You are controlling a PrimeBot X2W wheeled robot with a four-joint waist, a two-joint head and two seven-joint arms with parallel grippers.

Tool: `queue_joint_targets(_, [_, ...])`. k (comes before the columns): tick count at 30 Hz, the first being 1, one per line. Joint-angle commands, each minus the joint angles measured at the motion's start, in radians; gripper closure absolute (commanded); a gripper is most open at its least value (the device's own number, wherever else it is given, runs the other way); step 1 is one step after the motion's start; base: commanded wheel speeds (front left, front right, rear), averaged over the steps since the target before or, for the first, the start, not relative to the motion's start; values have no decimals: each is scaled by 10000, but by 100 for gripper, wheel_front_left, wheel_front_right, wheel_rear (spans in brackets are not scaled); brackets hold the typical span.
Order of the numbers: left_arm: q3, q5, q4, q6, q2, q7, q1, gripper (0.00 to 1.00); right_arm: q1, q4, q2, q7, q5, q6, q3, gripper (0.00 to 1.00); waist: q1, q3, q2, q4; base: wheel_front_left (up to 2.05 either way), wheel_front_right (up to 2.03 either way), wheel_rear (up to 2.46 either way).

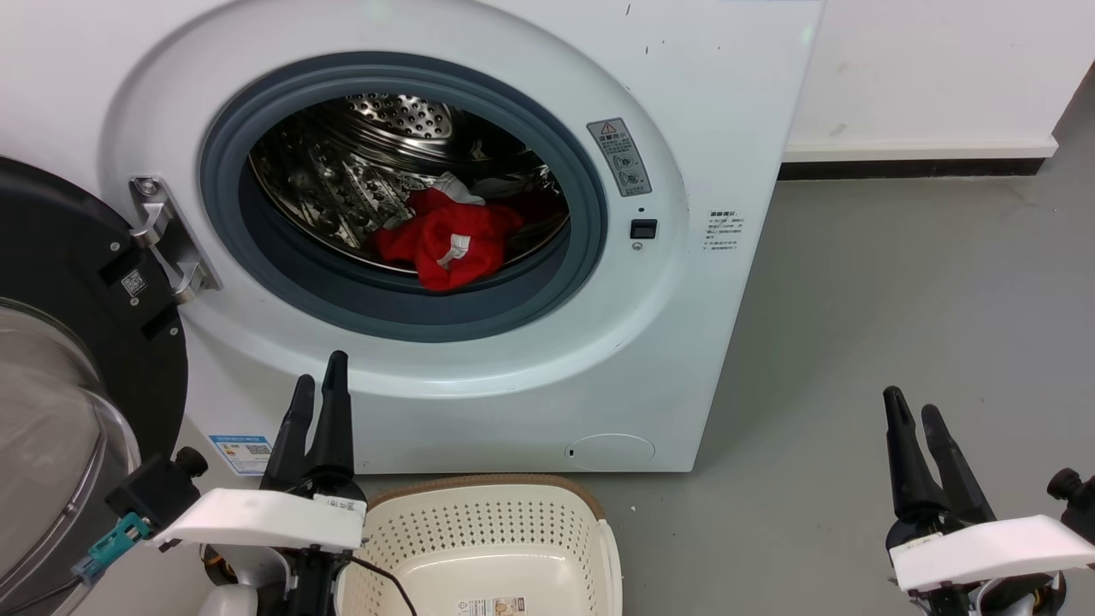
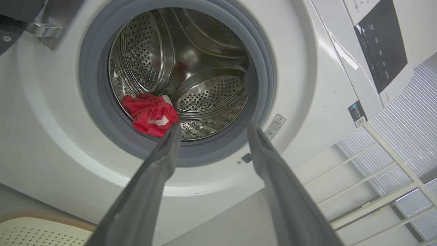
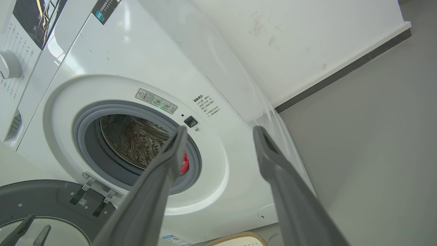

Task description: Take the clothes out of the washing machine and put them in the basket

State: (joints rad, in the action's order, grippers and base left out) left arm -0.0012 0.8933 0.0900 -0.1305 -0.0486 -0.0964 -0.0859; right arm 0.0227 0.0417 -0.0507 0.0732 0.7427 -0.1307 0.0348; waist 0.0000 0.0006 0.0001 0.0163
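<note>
1. Left end effector: we list its two dark fingers as apart, pointing up at the washing machine.
2. Right end effector: fingers likewise apart, above the grey floor, off to the machine's right side.
3. The clothes: a red bundle with white trim. It lies at the front of the steel drum, ahead of and above the left end effector and well apart from both end effectors. In the left wrist view we find it just past the left fingertip, inside the grey porthole rim.
4. The basket: cream with a brown rim. It stands on the floor just beside the left end effector, between the two and nearer the left.
5. Door: black-framed glass, swung open to the left of the left end effector.
</note>
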Motion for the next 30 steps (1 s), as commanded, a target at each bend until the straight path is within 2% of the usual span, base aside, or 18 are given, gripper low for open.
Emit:
queue_joint_targets(1, [-50,-222,-179,-2,-22,-80,-159,0,-48,-192,-5,42,-260,-1,-12,0,0,-3,-1,2,0,0,0])
queue_joint_targets(23, [-442,-4045,117,249,-23,-693,14,0,392,-711,-1,-142,-3389,-1,-19,0,0,-112,-1,136,0,0,0])
queue_joint_targets(24, [-488,-4508,177,306,-23,-764,36,0,451,-769,0,-171,-3756,0,-13,0,0,-116,-1,153,0,0,0])
queue_joint_targets(30, [-556,-5255,285,391,-23,-905,54,0,559,-879,2,-269,-4435,0,36,0,0,-113,-1,177,0,0,0])
